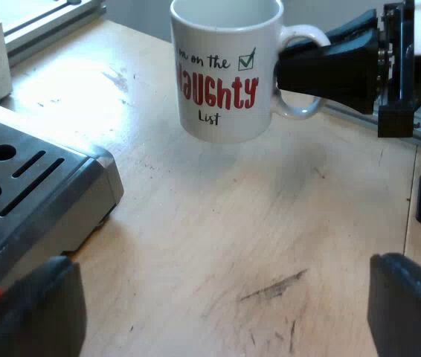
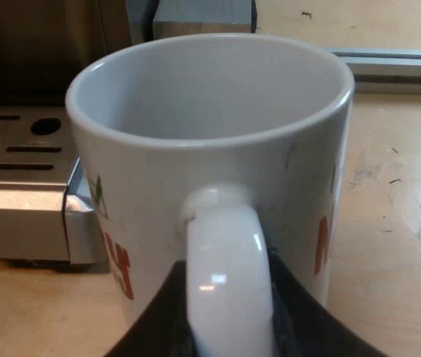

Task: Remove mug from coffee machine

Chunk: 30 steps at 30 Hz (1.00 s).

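R tool (image 2: 229, 309) pinching mug (image 1: 222, 74) by handle, over table (image 1: 270, 223) | L tool (image 1: 222, 309) spread, nr machine tray (image 1: 39, 186)

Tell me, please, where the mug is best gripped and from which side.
Grip the handle, coming level from the side it points to, away from the tray. The mug is upright and the loop sticks out clear, so its two flat sides can be pinched. The right gripper holds it so.
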Available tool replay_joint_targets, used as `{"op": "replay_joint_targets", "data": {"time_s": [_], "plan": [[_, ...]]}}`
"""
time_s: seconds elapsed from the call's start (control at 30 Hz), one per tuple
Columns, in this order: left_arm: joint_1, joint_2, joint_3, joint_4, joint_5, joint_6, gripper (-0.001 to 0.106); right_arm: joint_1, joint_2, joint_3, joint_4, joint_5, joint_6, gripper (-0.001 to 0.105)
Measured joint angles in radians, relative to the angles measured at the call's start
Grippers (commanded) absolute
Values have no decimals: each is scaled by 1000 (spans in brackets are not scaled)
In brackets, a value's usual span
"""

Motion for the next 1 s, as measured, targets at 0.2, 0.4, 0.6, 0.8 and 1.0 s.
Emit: {"op": "replay_joint_targets", "data": {"time_s": [0.2, 0.4, 0.6, 0.8, 1.0], "plan": [[0, 5, 0, -1, 2, 0, 80, -120, 0, 12, -49, -38, -15, 0], [0, 5, 0, -1, 2, 0, 80, -288, 6, 12, -63, -210, -82, 0], [0, 5, 0, -1, 2, 0, 80, -522, 133, 16, -260, -459, -182, 0], [0, 5, 0, -1, 5, 0, 80, -613, 331, 16, -482, -525, -198, 0], [0, 5, 0, -1, 5, 0, 80, -614, 558, 16, -727, -537, -230, 0]]}}
